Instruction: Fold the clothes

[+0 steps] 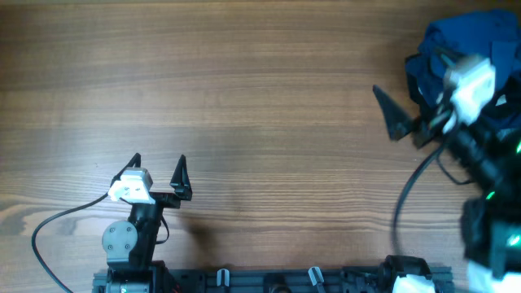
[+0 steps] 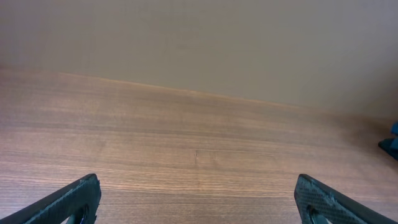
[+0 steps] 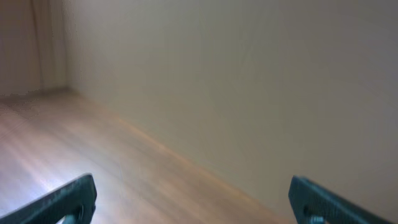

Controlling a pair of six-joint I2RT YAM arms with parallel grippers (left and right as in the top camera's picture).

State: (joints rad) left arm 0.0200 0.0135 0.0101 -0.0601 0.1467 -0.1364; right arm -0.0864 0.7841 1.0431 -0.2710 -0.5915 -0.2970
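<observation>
The clothes (image 1: 476, 37) lie as a crumpled blue heap at the table's far right corner, partly hidden under my right arm; no collar or buttons show. A sliver of the heap shows at the right edge of the left wrist view (image 2: 392, 142). My right gripper (image 1: 399, 115) is open and empty, just left of the heap and pointing away from it. Its view (image 3: 193, 196) is blurred and shows only table and wall. My left gripper (image 1: 159, 161) is open and empty near the front left, far from the clothes; its view (image 2: 199, 199) shows bare wood between the fingers.
The wooden table (image 1: 244, 98) stretches between the two arms. A beige wall (image 2: 205, 43) stands behind its far edge. A black cable (image 1: 403, 203) hangs from the right arm, and another loops by the left arm's base (image 1: 49, 236).
</observation>
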